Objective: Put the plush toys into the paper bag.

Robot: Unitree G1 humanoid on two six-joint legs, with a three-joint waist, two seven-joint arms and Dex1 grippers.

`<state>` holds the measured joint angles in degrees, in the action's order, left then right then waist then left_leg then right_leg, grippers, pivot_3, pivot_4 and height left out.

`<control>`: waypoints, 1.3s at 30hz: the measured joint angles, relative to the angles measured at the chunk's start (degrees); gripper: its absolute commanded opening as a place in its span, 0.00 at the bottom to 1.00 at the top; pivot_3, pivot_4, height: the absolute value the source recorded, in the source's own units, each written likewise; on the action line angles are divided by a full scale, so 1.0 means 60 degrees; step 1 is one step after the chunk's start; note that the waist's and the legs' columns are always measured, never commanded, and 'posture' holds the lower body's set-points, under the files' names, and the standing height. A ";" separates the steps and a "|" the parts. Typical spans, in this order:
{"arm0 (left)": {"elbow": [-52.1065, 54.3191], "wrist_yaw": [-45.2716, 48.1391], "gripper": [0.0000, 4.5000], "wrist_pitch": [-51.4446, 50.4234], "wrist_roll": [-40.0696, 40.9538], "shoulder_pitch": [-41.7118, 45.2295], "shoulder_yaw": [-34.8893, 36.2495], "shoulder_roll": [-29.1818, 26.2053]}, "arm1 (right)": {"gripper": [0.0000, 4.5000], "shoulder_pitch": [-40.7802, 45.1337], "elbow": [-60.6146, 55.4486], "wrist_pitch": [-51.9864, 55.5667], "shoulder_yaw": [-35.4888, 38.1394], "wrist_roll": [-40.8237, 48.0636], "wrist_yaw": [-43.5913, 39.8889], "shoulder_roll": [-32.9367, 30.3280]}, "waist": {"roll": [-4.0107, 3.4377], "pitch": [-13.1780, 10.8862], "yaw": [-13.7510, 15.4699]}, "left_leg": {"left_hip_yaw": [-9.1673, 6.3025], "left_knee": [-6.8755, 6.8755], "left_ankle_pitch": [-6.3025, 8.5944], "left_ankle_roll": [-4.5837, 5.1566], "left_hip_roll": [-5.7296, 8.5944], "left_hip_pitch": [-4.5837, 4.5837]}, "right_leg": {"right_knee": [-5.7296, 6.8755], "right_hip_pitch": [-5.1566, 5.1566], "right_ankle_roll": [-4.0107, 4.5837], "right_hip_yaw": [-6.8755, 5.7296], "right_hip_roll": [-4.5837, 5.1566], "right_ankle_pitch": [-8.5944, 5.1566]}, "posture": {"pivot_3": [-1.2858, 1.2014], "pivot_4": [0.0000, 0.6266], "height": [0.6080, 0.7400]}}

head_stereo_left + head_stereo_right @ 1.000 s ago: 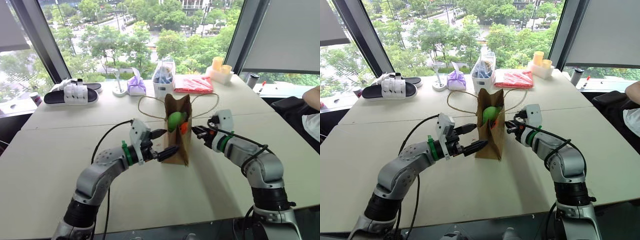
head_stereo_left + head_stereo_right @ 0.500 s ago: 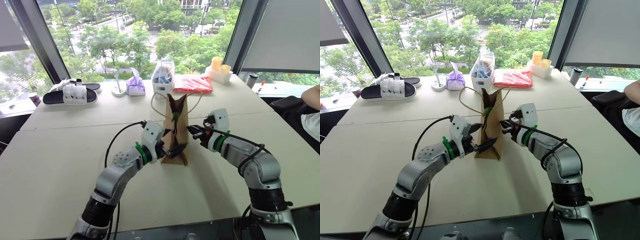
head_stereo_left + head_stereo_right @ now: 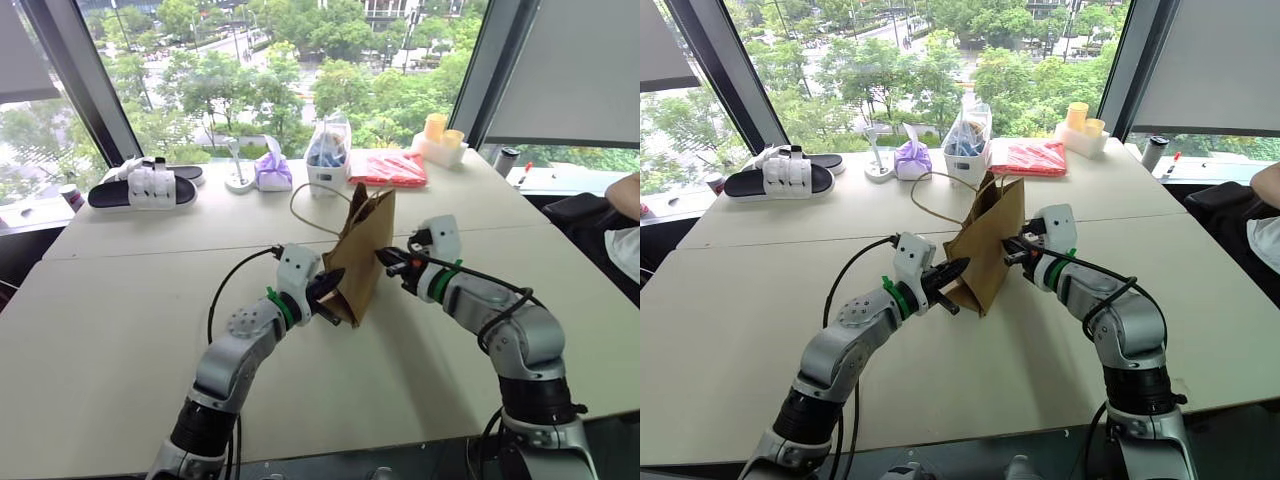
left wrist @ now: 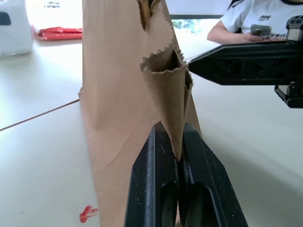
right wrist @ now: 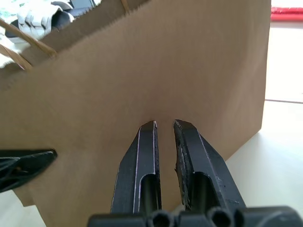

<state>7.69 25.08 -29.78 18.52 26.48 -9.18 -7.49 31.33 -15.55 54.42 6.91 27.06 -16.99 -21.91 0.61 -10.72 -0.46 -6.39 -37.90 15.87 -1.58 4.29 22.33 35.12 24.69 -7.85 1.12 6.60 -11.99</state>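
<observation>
The brown paper bag (image 3: 362, 250) stands tilted at the table's middle, its top leaning away to the right and a loop handle (image 3: 303, 203) hanging out to the left. The plush toys are hidden. My left gripper (image 3: 328, 288) is at the bag's lower left corner. In the left wrist view this gripper (image 4: 179, 156) is shut on a saw-edged fold of the paper (image 4: 163, 71). My right gripper (image 3: 384, 257) meets the bag's right side. Its fingertips (image 5: 150, 126) stand almost together, pressed onto the bag's broad wall (image 5: 165, 71).
Along the far table edge lie black-and-white sandals (image 3: 145, 185), a purple cloth bundle (image 3: 271, 170), a clear bag of blue items (image 3: 327, 150), a red packet (image 3: 387, 168) and yellow cups (image 3: 440, 135). A person (image 3: 625, 215) sits at the right edge.
My left gripper has moved in and gone from open to shut on the bag. The bag has folded flat and tipped over to a slant. The green toy seen in its mouth is now hidden.
</observation>
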 measured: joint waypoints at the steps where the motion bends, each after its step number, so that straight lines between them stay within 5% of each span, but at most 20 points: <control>1: -0.0209 0.0291 0.01 0.0012 0.0130 0.0197 0.0098 -0.0147 | 0.12 -0.0027 -0.0111 0.0061 0.0140 0.0088 -0.0052 -0.0156 | 0.0000 0.0000 0.0002 | 0.0001 -0.0003 0.0000 0.0000 0.0001 0.0003 | 0.0000 0.0000 0.0000 -0.0003 0.0000 0.0000 | 0.52 0.24 1.00; 10: -0.3905 0.5226 0.01 -0.0061 0.1790 0.3235 0.0776 -0.1349 | 0.12 -0.1141 -0.1759 0.1097 0.2806 0.1735 -0.1112 -0.2258 | 0.0002 -0.0001 -0.0015 | 0.0009 -0.0006 0.0007 0.0014 0.0005 0.0010 | -0.0009 -0.0007 -0.0004 -0.0019 0.0001 -0.0003 | 0.52 0.24 1.00; 18: -0.6592 0.9274 0.01 -0.0548 0.1916 0.4716 0.0478 -0.2243 | 0.12 -0.2018 -0.2491 0.1590 0.4405 0.2796 -0.1350 -0.3365 | 0.0002 -0.0002 -0.0084 | 0.0018 -0.0006 0.0011 0.0022 -0.0006 0.0000 | 0.0002 -0.0007 -0.0005 -0.0018 -0.0002 -0.0003 | 0.52 0.24 1.00; 27: -0.8407 0.9669 0.01 0.2771 0.0279 0.4617 0.0412 -0.2433 | 0.12 -0.2073 -0.2543 0.1622 0.4494 0.3204 -0.1194 -0.3630 | 0.0005 -0.0004 0.0003 | 0.0007 -0.0009 0.0011 0.0021 -0.0004 0.0007 | -0.0006 -0.0008 -0.0005 -0.0016 0.0017 -0.0003 | 0.52 0.24 1.00; 30: -0.8377 0.9441 0.19 0.2950 0.0181 0.4337 0.0543 -0.2389 | 0.12 -0.2073 -0.2507 0.1555 0.4330 0.3212 -0.1221 -0.3712 | 0.0005 -0.0004 0.0006 | 0.0002 -0.0010 0.0011 0.0021 -0.0003 0.0008 | -0.0006 -0.0008 -0.0006 -0.0017 0.0017 -0.0003 | 0.52 0.24 1.00; 37: -0.6819 0.8817 0.96 0.2198 0.0192 0.3412 0.0879 -0.3002 | 0.12 -0.2126 -0.1924 0.1031 0.3797 0.3124 -0.2172 -0.4599 | 0.0005 -0.0004 -0.0068 | 0.0002 -0.0009 0.0012 0.0023 -0.0010 0.0005 | 0.0001 -0.0001 -0.0007 -0.0015 0.0014 -0.0003 | 0.52 0.24 1.00; 39: -0.6021 0.8569 0.99 0.1849 0.0292 0.2984 0.1061 -0.3306 | 0.12 -0.2207 -0.1730 0.0795 0.3670 0.3004 -0.2548 -0.4908 | 0.0004 -0.0004 -0.0066 | 0.0001 -0.0008 0.0012 0.0023 -0.0012 0.0004 | 0.0003 0.0001 -0.0007 -0.0015 0.0014 -0.0003 | 0.52 0.24 1.00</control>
<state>-28.44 76.49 -18.69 20.27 44.39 -2.82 -27.33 18.08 -25.93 59.20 28.93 45.08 -32.28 -51.36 0.63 -10.74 -0.86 -6.38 -37.95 15.95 -1.44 4.22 22.36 35.13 24.70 -7.89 1.03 6.68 -12.01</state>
